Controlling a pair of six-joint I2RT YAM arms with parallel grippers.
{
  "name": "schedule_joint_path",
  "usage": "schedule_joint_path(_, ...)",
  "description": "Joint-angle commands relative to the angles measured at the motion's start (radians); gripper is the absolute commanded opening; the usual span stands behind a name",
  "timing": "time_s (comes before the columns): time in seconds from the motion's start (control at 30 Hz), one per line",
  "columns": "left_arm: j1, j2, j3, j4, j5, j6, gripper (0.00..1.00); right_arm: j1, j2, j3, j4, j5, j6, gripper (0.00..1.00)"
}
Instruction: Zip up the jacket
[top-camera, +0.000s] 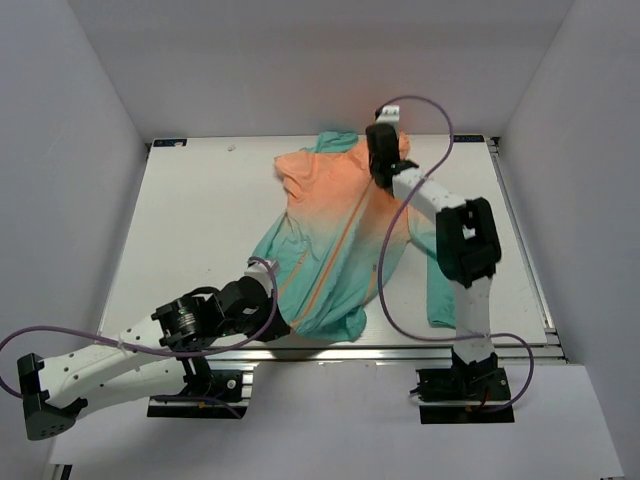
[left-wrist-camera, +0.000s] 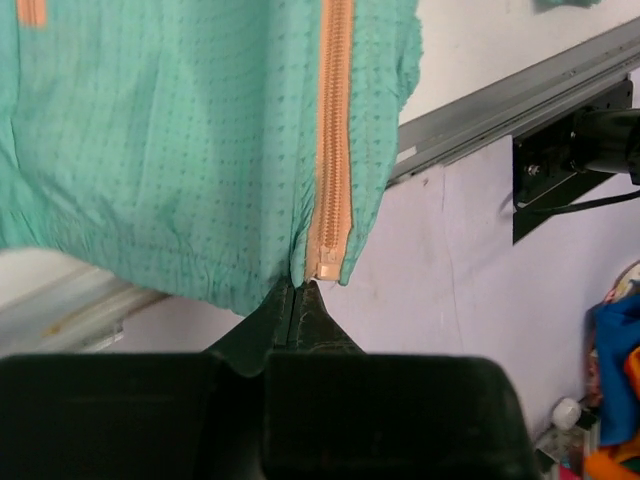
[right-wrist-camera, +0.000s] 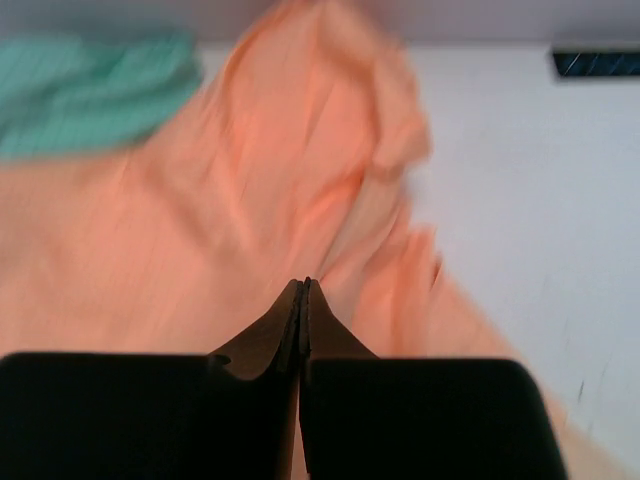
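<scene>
The jacket (top-camera: 335, 215) lies spread on the white table (top-camera: 190, 220), orange at the far end and fading to teal at the near hem. Its orange zipper (top-camera: 340, 245) runs down the front. In the left wrist view the zipper (left-wrist-camera: 332, 150) ends right at my left gripper (left-wrist-camera: 300, 290), which is shut on the teal hem at the zipper's bottom end. The left gripper (top-camera: 272, 300) sits at the near hem by the table's front edge. My right gripper (top-camera: 383, 178) is at the orange far end, shut, with orange fabric (right-wrist-camera: 250, 200) creased toward its tips (right-wrist-camera: 304, 285).
One teal sleeve (top-camera: 442, 290) trails under the right arm at the near right. A metal rail (left-wrist-camera: 520, 95) edges the table front, with the right arm's base mount (left-wrist-camera: 570, 160) beyond it. White walls enclose the table on three sides.
</scene>
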Motion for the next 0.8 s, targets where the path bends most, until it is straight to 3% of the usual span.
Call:
schedule_joint_path(0.0, -0.011, -0.068, -0.04, -0.167, 0.05, -0.119, 0.0, -0.117, 0.21, 0.308, 0.067, 0.085, -0.104, 0.0)
schedule_joint_path(0.03, -0.011, -0.09, -0.048, -0.179, 0.038, -0.151, 0.0, -0.143, 0.264, 0.47, 0.074, 0.085, -0.12, 0.0)
schedule_joint_path(0.17, -0.011, -0.127, -0.069, -0.216, 0.037, -0.228, 0.0, -0.209, 0.516, 0.848, 0.051, 0.065, -0.163, 0.0)
schedule_joint_path(0.27, -0.011, -0.145, -0.104, -0.253, 0.048, -0.281, 0.0, -0.247, 0.536, 0.776, 0.264, 0.027, -0.178, 0.0)
schedule_joint_path(0.4, -0.011, -0.135, -0.092, -0.288, 0.002, -0.314, 0.0, -0.266, 0.527, 0.738, 0.3, -0.084, -0.167, 0.0)
schedule_joint_path(0.43, -0.011, -0.124, -0.082, -0.288, -0.012, -0.312, 0.43, -0.261, 0.51, 0.715, 0.289, -0.111, -0.169, 0.0)
schedule_joint_path(0.5, -0.011, -0.08, -0.047, -0.284, -0.032, -0.3, 0.96, -0.26, 0.441, 0.615, 0.284, -0.223, -0.171, 0.0)
schedule_joint_path(0.63, -0.011, 0.011, 0.088, -0.357, -0.177, -0.272, 0.98, -0.258, 0.28, 0.462, 0.217, -0.369, -0.138, 0.0)
schedule_joint_path(0.67, -0.011, 0.029, 0.125, -0.379, -0.217, -0.272, 0.98, -0.257, 0.196, 0.422, 0.185, -0.41, -0.097, 0.16)
schedule_joint_path(0.77, -0.003, 0.126, 0.251, -0.344, -0.375, -0.24, 0.98, -0.257, 0.003, 0.221, 0.124, -0.455, -0.007, 0.29)
